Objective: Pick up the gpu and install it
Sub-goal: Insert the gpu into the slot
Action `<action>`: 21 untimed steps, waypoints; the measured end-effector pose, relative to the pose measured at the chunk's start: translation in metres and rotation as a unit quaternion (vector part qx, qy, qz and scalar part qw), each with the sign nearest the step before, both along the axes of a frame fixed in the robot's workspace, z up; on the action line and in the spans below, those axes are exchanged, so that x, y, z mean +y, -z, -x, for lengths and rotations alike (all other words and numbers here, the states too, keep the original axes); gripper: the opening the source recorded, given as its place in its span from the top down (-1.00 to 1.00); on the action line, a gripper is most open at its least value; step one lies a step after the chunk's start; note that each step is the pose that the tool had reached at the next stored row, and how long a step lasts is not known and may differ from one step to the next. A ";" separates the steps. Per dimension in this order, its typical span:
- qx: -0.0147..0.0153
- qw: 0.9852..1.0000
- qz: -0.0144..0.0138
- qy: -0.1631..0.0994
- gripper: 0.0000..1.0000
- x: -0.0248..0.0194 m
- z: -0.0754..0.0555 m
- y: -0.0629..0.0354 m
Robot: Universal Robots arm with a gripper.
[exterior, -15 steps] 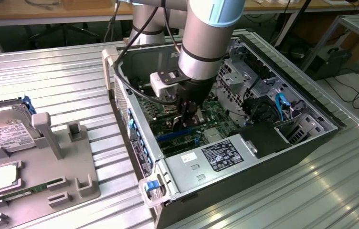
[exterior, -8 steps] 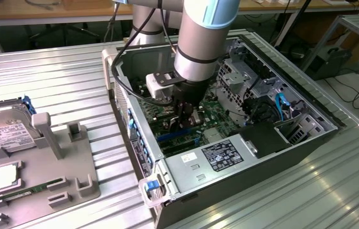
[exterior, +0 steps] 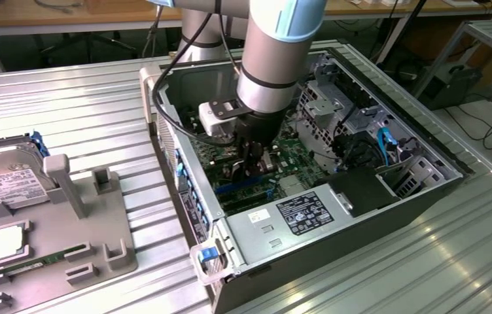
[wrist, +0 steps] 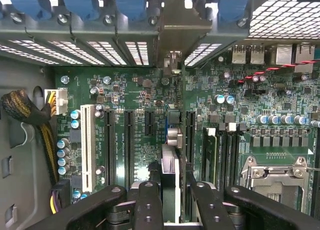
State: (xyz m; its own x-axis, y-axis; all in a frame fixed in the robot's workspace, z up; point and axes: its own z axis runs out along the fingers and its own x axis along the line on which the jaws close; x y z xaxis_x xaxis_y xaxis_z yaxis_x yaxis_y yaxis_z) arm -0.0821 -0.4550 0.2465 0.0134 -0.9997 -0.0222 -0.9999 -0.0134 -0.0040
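Observation:
My gripper [exterior: 259, 162] is down inside the open computer case [exterior: 421, 196], over the green motherboard [wrist: 130, 95]. It is shut on the gpu [wrist: 170, 162], a thin dark card seen edge-on between the two black fingers [wrist: 148, 202]. The card stands on edge in line with the row of long black expansion slots [wrist: 128, 145]. Its silver bracket [wrist: 177, 25] reaches the case's rear slot openings. Whether its lower edge sits in a slot I cannot tell. In the exterior view the gpu [exterior: 265, 165] shows as a dark sliver below the wrist.
A grey parts holder [exterior: 54, 248] stands at the exterior view's left on the ribbed metal table, holding a hard drive [exterior: 6, 180], a processor [exterior: 6, 242] and a green memory stick [exterior: 44, 261]. Inside the case are the power supply [exterior: 303, 212], drive cage [exterior: 329, 111] and cables [wrist: 30, 115].

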 end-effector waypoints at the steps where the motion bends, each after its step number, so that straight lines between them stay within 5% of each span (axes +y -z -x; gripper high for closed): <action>1: 0.000 1.000 0.000 0.000 0.45 0.0000 0.000 0.0010; 21: 0.000 1.000 0.002 0.012 0.45 -0.0019 0.001 0.0015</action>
State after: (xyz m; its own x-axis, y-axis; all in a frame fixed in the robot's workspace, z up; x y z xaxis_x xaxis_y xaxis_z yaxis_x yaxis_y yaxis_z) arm -0.0826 -0.4569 0.2450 -0.0102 -0.9998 -0.0174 -0.9999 0.0102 -0.0030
